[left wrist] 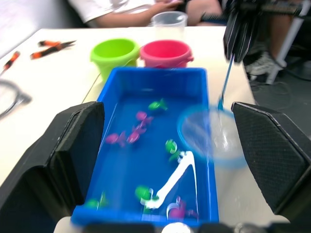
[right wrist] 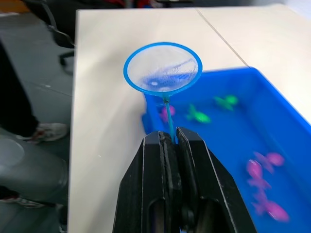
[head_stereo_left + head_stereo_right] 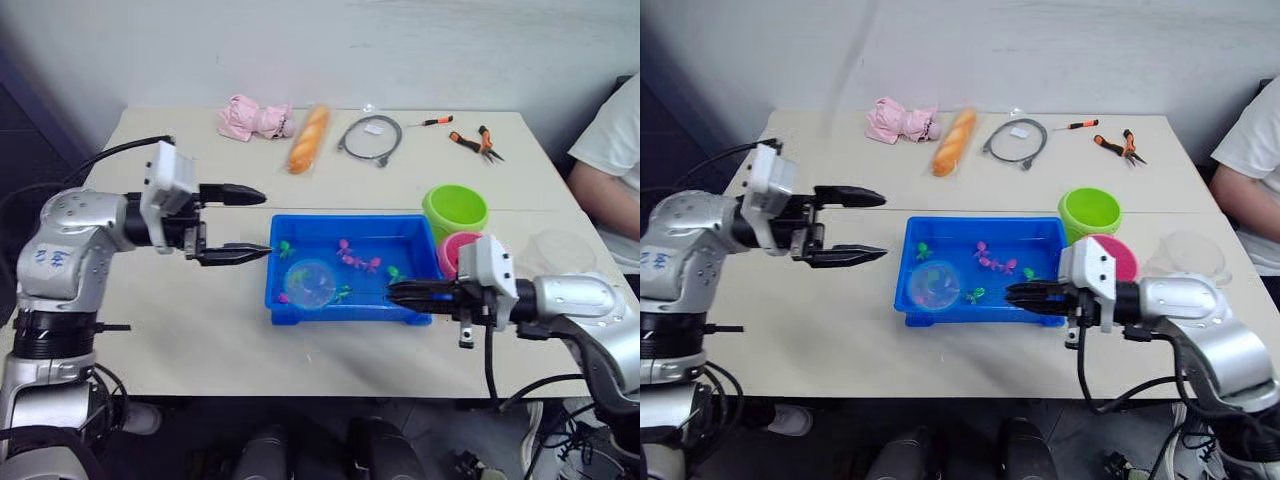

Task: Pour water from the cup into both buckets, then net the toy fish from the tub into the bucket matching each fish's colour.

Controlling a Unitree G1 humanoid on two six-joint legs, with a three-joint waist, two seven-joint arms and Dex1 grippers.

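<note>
No readable writing appears on any object. The right gripper (image 2: 171,138) is clamped on the thin handle of the small blue-rimmed round mesh net (image 2: 163,67), whose hoop hangs over the shallow bright blue rectangular plastic tub (image 3: 420,232). Roughly eight tiny pink and green plastic toy fish (image 3: 358,261) lie inside, though some blur together. The left gripper (image 3: 245,223), fingers spread apart, hovers beside the tub's end. Two round plastic buckets, lime green (image 3: 455,208) and pink (image 3: 452,250), stand at the tub's far corner, the clear plastic cup (image 3: 1188,255) near them.

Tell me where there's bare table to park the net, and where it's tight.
Free: the strip of table between the tub and the near edge, and the stretch between the tub and the bread. Tight: beside the tub's right end, where the green bucket, pink bucket, cup and right pincer holding the net cluster.
</note>
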